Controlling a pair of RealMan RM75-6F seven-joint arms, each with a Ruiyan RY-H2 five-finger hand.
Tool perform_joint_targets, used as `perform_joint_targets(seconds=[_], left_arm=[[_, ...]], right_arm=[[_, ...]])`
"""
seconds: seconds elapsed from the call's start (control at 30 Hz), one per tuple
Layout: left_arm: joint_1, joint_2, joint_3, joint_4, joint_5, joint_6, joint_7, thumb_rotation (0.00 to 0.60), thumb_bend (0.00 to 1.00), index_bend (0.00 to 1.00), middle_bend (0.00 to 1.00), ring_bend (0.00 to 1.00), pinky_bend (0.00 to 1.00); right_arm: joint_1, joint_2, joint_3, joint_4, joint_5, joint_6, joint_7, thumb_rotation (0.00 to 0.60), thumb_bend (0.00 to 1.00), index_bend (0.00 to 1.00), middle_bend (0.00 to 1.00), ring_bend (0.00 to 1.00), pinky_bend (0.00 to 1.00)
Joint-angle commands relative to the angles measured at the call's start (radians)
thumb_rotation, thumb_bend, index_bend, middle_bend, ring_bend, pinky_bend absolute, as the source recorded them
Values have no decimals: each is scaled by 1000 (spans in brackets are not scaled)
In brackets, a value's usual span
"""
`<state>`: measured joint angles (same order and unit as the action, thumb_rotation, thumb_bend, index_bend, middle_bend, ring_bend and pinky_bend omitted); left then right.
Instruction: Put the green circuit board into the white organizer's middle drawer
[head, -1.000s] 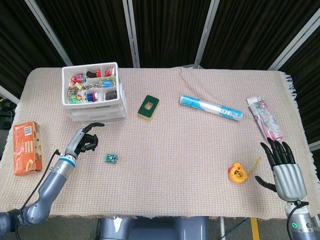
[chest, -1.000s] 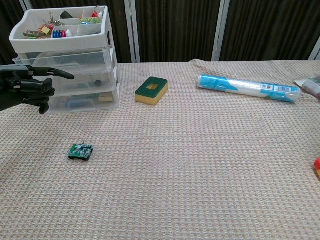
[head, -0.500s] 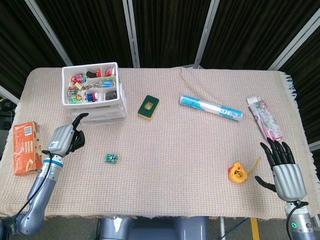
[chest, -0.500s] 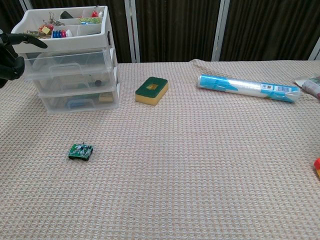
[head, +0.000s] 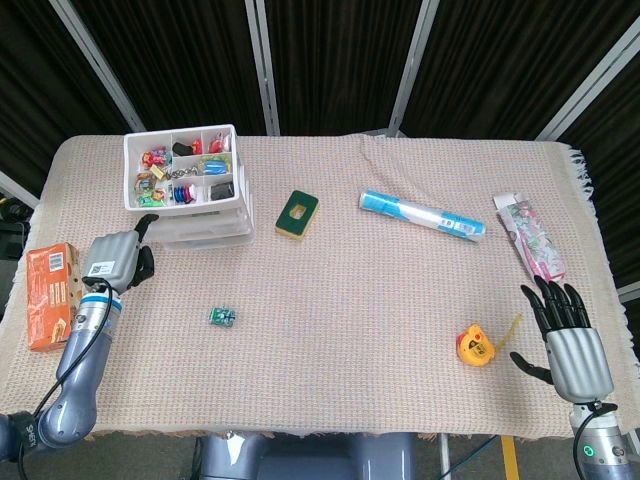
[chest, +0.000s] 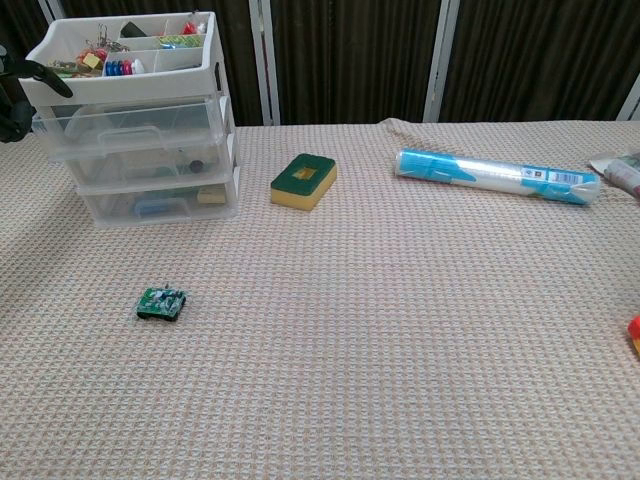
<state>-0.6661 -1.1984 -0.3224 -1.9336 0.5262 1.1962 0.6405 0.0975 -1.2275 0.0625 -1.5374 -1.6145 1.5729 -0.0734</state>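
Note:
The small green circuit board (head: 223, 317) (chest: 162, 302) lies flat on the woven cloth, in front of the white organizer (head: 188, 200) (chest: 140, 150). The organizer's top tray holds small colourful items, and the top clear drawer below it looks pulled out a little. My left hand (head: 115, 262) hovers just left of the organizer, fingers curled in, index finger pointing at it, holding nothing. In the chest view only its dark fingertips (chest: 40, 76) show, at the left edge. My right hand (head: 570, 335) hovers at the near right corner with fingers spread and empty.
A yellow-green sponge (head: 297, 215) (chest: 303, 180) lies right of the organizer. A blue-white tube (head: 420, 215) (chest: 495, 172) sits further right, a printed packet (head: 528, 236) at the far right. An orange box (head: 52, 295) is by the left edge, a yellow tape measure (head: 474, 346) near my right hand.
My left hand has drawn back from in front of the drawers, moving left and up beside the organizer. The board and my right hand have not moved.

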Motion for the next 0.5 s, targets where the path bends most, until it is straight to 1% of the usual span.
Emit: perform_joint_targets(seconds=[0.03, 0.2, 0.5], left_arm=[[-27, 3, -3, 6, -61, -4, 12, 600, 794, 178, 969, 919, 672], [-42, 1, -1, 25, -108, -19, 4, 600, 795, 210, 969, 919, 673], [-61, -3, 10, 43, -133, -34, -12, 600, 798, 298, 971, 919, 673]], right_arm=[[0, 0, 0, 0, 0, 0, 0, 600, 0, 91, 0, 0, 0], [0, 0, 0, -1, 0, -1, 0, 600, 0, 90, 0, 0, 0], [0, 1, 0, -2, 1, -3, 0, 600, 0, 90, 0, 0, 0]])
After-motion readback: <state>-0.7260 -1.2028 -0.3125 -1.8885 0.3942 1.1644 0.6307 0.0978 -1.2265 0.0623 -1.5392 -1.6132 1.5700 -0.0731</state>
